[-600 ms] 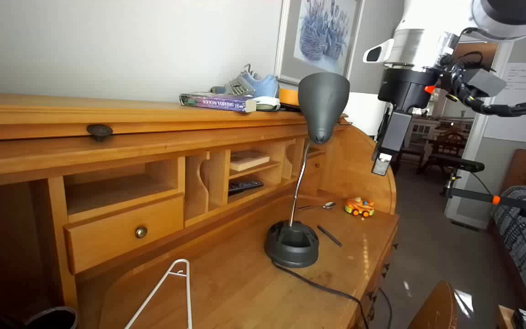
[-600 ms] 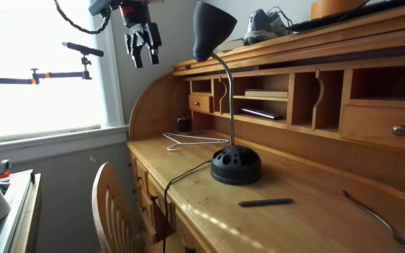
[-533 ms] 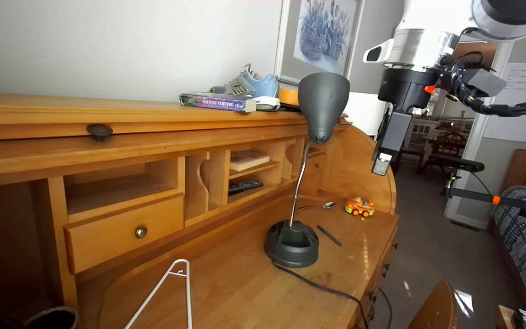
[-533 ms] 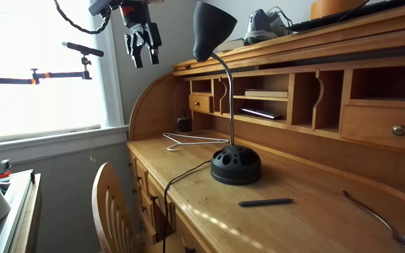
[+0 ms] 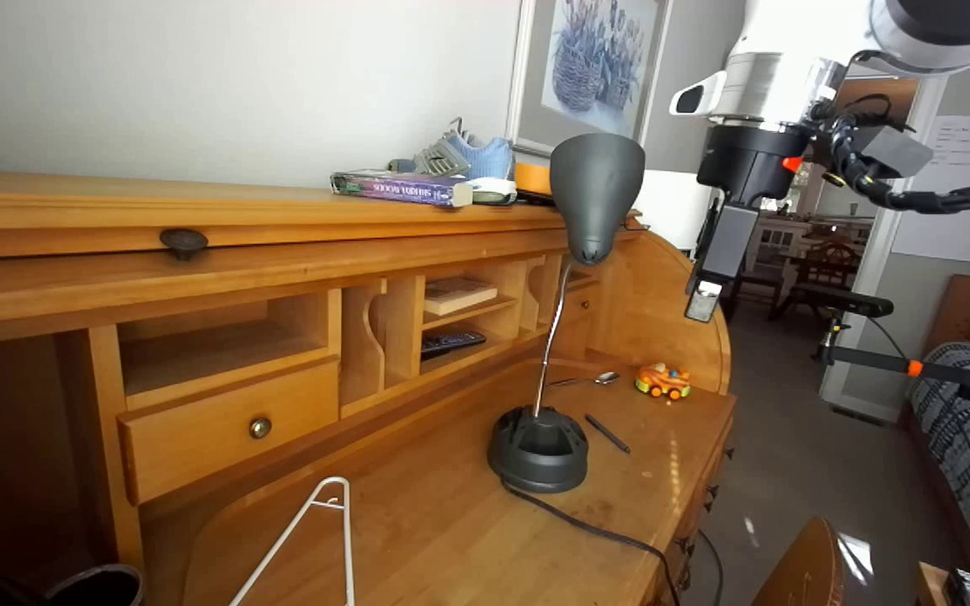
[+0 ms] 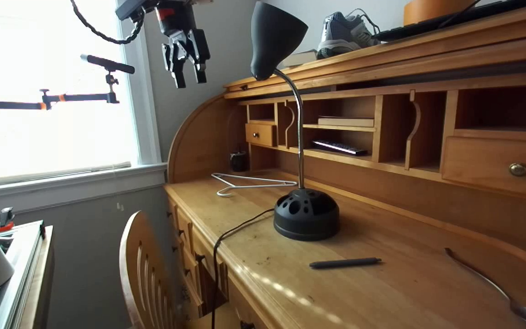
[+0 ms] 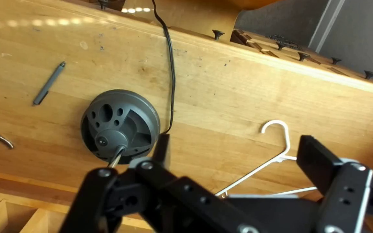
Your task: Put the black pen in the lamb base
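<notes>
In the wrist view I see the black pen (image 7: 50, 83) on the desk (image 7: 212, 106), at ten o'clock from the lamp base (image 6: 306, 225), long axis running one to seven, clip end at seven; a spoon (image 5: 607, 378) lies towards nine, the white hanger (image 7: 278, 158) past three; the stem (image 6: 300, 132) rises among the base's holes and pockets; cubbies (image 6: 377, 137) hold a book (image 5: 458, 295) above a remote (image 5: 451, 342); the gripper (image 6: 190, 81) hangs high, jaws wide apart.

1. Below me I have a wooden table (image 7: 225, 113) with a scuffed top.
2. On it I see the lamp base (image 6: 306, 221), its cord (image 7: 173, 81) running over the table's edge.
3. The black pen (image 6: 345, 263) lies near the lamp base, apart from it.
4. Toward one end I see a spoon (image 5: 606, 379) and an orange toy car (image 5: 663, 383).
5. Toward the other, a white hanger (image 7: 251, 174) and a dark cup-like container (image 6: 239, 162).
</notes>
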`<state>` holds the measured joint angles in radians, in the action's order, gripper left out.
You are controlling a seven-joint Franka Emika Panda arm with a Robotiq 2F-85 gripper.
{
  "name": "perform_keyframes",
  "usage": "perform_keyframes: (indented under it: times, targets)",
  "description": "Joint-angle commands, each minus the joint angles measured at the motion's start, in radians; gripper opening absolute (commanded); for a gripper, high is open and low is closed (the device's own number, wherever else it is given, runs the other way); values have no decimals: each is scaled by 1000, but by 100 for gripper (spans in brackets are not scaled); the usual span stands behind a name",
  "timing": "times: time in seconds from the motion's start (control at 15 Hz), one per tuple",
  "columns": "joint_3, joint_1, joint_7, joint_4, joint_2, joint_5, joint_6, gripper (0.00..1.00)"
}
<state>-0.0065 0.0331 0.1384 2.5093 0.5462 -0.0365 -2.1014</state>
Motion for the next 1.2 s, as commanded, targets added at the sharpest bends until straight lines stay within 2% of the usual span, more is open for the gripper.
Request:
perform_keyframes:
  times: [0.0,0.2,0.33,0.47,0.67,1.13]
  targets:
    - [-18,-52,-55,-47,-20,-28,-4,100]
    - [-54,-99,-40,-83,-23,-62,-8,100]
    - [-71,-130,-45,-130,-57,-88,66,100]
    - [-93,-150,-51,-158,-95,-94,78,100]
    - [-112,-191,-165,-193,-169,-74,8,100]
    - [-173,-200,-119,-293,-331,-19,55,100]
